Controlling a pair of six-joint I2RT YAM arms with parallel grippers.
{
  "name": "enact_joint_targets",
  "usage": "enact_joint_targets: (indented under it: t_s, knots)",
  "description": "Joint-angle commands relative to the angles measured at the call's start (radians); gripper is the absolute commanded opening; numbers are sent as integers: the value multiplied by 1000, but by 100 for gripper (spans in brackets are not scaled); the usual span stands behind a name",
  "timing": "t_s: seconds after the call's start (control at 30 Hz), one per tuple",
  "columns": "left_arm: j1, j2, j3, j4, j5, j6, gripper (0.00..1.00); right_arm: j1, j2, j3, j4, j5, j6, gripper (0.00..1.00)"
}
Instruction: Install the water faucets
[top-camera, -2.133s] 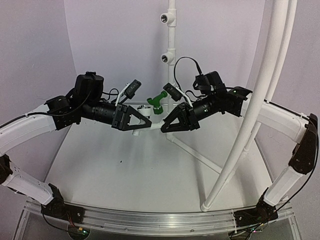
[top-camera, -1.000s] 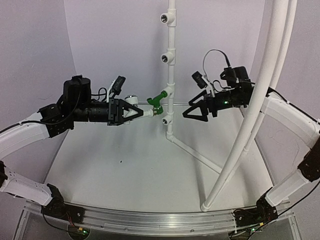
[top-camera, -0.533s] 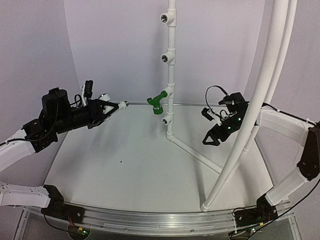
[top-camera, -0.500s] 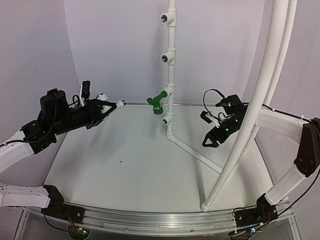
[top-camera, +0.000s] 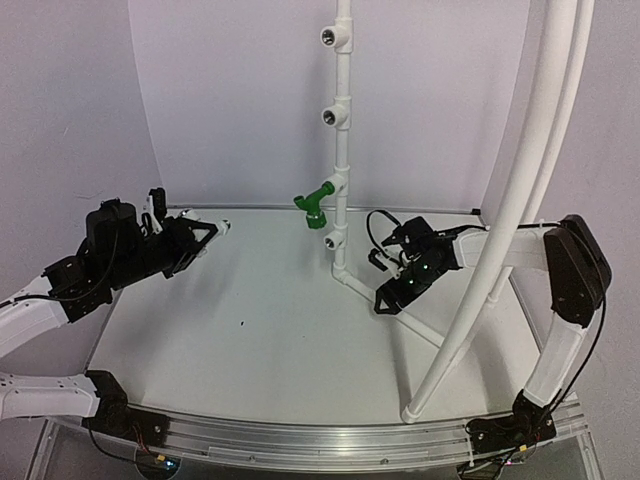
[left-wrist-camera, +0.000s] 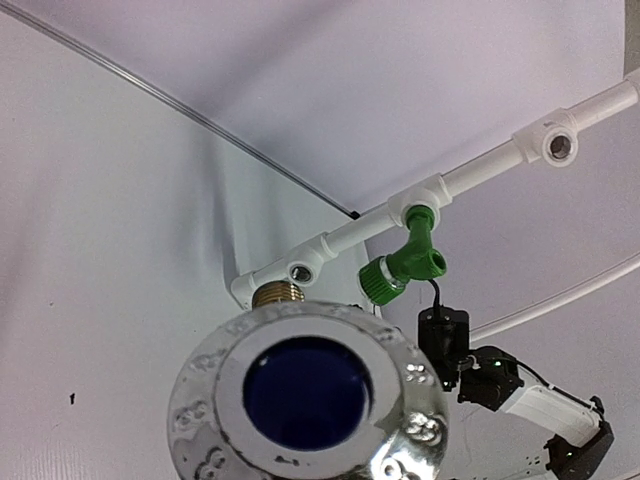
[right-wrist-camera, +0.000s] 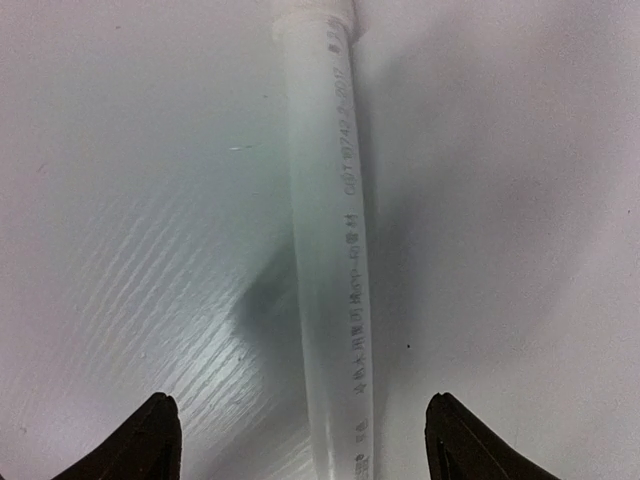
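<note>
Top external view: the green faucet sits screwed into a tee on the upright pipe, at about 12 o'clock on the table, with its spout bent down toward 7 o'clock. Just below it is an open tee with a dark hole. The second faucet fills the left wrist view: a shiny silver round face with a blue centre and a brass threaded end at 12 o'clock. It is at the tip of the left gripper, out at 9 o'clock. That arm reaches low and level, aimed toward 2 o'clock. Its fingers seem clenched on the faucet, though the wrist view hides them. The right gripper hangs at 3 o'clock, nose down over the slanting pipe on the table. Its fingers are spread wide on both sides of that pipe, holding nothing. Tall curved pipes stand in front of the right arm. There is bare table between the two grippers.
</note>
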Motion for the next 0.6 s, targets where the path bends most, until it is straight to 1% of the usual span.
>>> enact_joint_targets:
  t_s: [0.0, 0.1, 0.3, 0.37, 0.47, 0.57]
  knots:
    - [5, -59, -4, 11, -87, -38, 0, 12, 65, 56, 80, 82, 99, 76]
    - [4, -63, 8, -6, -104, -25, 0, 25, 109, 81, 88, 77, 146, 71]
    - [5, -22, 42, -25, -94, -1, 0, 58, 203, 154, 88, 14, 280, 53]
    - [5, -17, 40, -20, -96, -6, 0, 66, 239, 193, 88, 33, 342, 47]
    - [5, -15, 41, -25, -102, -9, 0, 71, 296, 263, 88, 95, 427, 44]
    - [5, -7, 47, -40, -109, -10, 0, 70, 350, 325, 86, 158, 490, 32]
